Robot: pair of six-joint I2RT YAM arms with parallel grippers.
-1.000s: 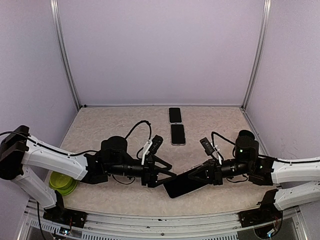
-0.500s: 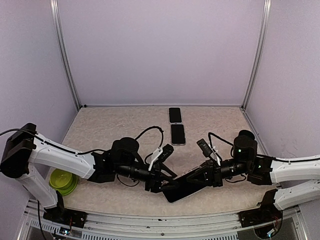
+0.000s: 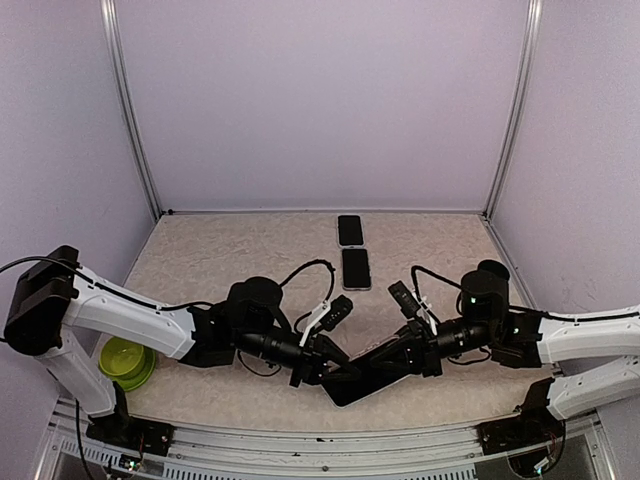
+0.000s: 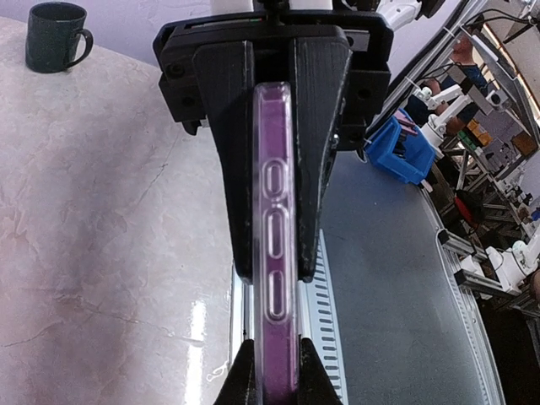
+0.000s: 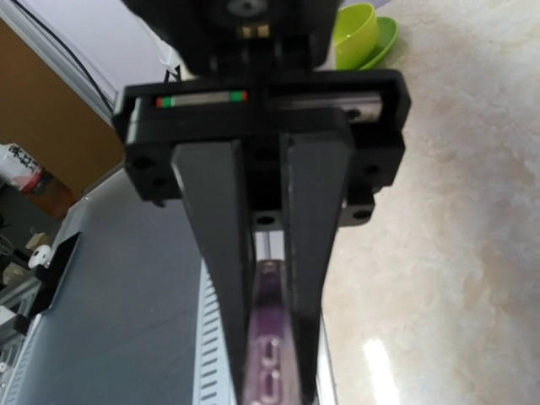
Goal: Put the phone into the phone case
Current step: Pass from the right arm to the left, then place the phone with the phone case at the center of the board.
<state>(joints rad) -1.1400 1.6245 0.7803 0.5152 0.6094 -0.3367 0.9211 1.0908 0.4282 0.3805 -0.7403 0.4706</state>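
**Phone case clamped at both ends by the two end effectors**

Left end effector (image 3: 338, 368): closes on the left end of the phone case (image 3: 362, 381), with fingertips (image 4: 245, 375) pressed against its two faces. From the left wrist, meets the case edge-on, the translucent purple rim and its three button cut-outs running straight down out of the grip.

Right end effector (image 3: 393, 357): stands all but shut and clamps the opposite end of the same case. Faces the left one head-on, tip towards tip, leaving only a short stretch of case bare between the two grips.

Phone case: hangs between the two end effectors, gripped by both, close to the near edge of the counter (image 3: 200, 250) and roughly midway across it. Looks like a dark, tilted slab from above, lower at the left end. In the right wrist view, shows only as a purple rim wedged between two dark fingers (image 5: 215, 253). Cannot tell whether the low corner touches the counter, or whether a phone sits inside.

Far phone (image 3: 349, 230) and near phone (image 3: 356, 269): lie flat towards the back of the counter, one just behind the other, well apart from the case and both end effectors.

Green cup (image 3: 125, 362): sits at the near left corner, beside the left arm.

Dark mug (image 4: 55, 35): stands upright on the counter in the left wrist view.
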